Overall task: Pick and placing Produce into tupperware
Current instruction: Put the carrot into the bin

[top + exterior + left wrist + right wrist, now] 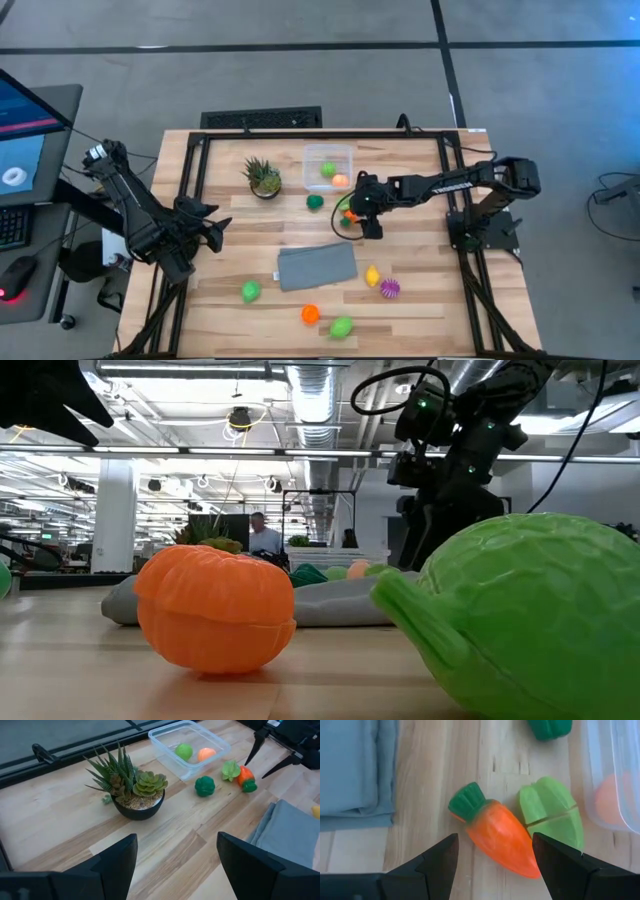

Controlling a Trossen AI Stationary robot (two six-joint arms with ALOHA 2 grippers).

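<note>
The clear tupperware (310, 165) stands at the table's far middle with a green and an orange piece inside. Just near of it lie an orange carrot (497, 835) with a green top, a light green piece (550, 812) beside it, and a dark green piece (315, 201). My right gripper (495, 857) hangs open over the carrot, one finger on each side, apart from it. More produce lies near the front edge: a yellow piece (372, 276), a spiky purple one (390, 288), a green one (250, 291), an orange one (310, 313) and another green one (341, 326). My left gripper (215, 232) waits open at the table's left.
A potted plant (263, 178) stands left of the tupperware. A folded grey cloth (317, 266) lies flat at the table's middle, just near of the carrot. A black frame runs round the table's edges. Bare wood lies between the plant and my left gripper.
</note>
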